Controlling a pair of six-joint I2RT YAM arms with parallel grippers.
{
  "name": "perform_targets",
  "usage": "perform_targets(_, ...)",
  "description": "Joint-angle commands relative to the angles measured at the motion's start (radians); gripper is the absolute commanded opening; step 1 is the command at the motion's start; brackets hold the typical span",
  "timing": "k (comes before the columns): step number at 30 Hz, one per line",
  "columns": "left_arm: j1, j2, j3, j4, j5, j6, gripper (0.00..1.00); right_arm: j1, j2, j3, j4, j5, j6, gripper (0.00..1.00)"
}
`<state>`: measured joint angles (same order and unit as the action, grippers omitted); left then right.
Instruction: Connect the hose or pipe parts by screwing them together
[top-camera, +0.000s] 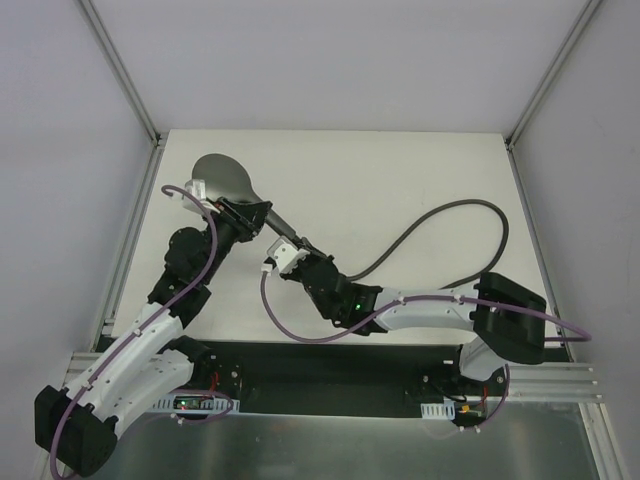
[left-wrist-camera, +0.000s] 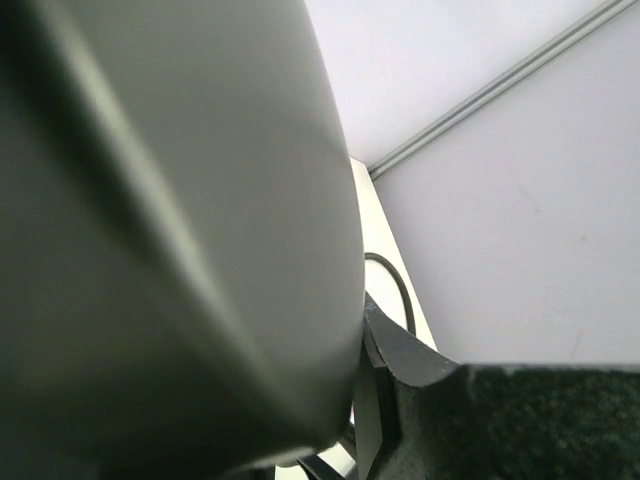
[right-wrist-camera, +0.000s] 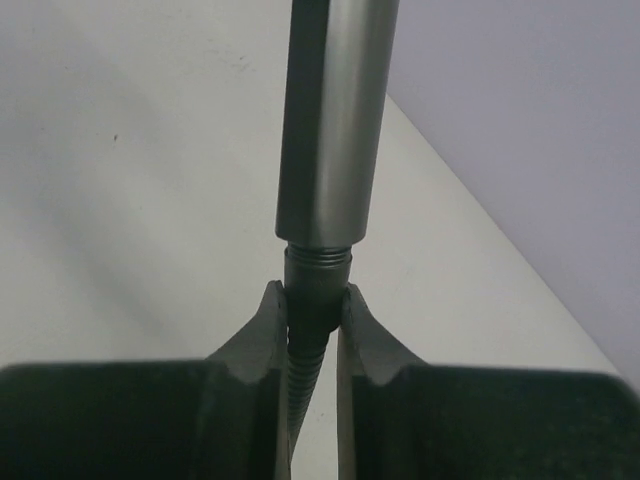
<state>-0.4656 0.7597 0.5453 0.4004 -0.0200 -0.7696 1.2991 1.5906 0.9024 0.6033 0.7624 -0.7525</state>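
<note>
My left tool (top-camera: 243, 216) clamped shut on shower head (top-camera: 226, 178) handle, bracing it against turning. My right tool (right-wrist-camera: 312, 300) pinched hose (right-wrist-camera: 302, 360) just behind end fitting (right-wrist-camera: 318, 262). Fitting met handle end, lined up for threading. Rest of hose looped across table (top-camera: 400, 170) toward right. Count: one shower head, one hose, two tools, both gripping.

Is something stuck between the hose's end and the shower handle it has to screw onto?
Nothing visible is. In the right wrist view the hose fitting already meets the end of the shower head handle, with a few threads showing at the joint. The right end effector is shut on the fitting just behind it.
</note>
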Motion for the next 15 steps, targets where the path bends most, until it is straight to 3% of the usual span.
perform_targets(1, -0.010, -0.033, 0.051, 0.047, 0.015, -0.005, 0.00, -0.012, -0.063, -0.016, 0.093, -0.084, 0.042, 0.01)
perform_targets(4, -0.010, -0.020, -0.004, 0.214, 0.158, 0.080, 0.00, -0.079, -0.153, -0.094, 0.093, -0.335, 0.190, 0.01)
perform_targets(7, -0.008, 0.013, -0.068, 0.424, 0.308, 0.122, 0.00, -0.184, -0.228, -0.160, 0.112, -0.680, 0.309, 0.01)
perform_targets(9, -0.010, 0.056, -0.099, 0.513, 0.376, 0.118, 0.00, -0.236, -0.259, -0.171, 0.096, -0.779, 0.331, 0.01)
perform_targets(13, -0.008, 0.139, -0.149, 0.838, 0.483, 0.118, 0.00, -0.334, -0.287, -0.210, 0.124, -1.117, 0.418, 0.01)
perform_targets(15, -0.008, 0.182, -0.160, 0.906, 0.512, 0.122, 0.00, -0.382, -0.291, -0.224, 0.154, -1.196, 0.462, 0.01)
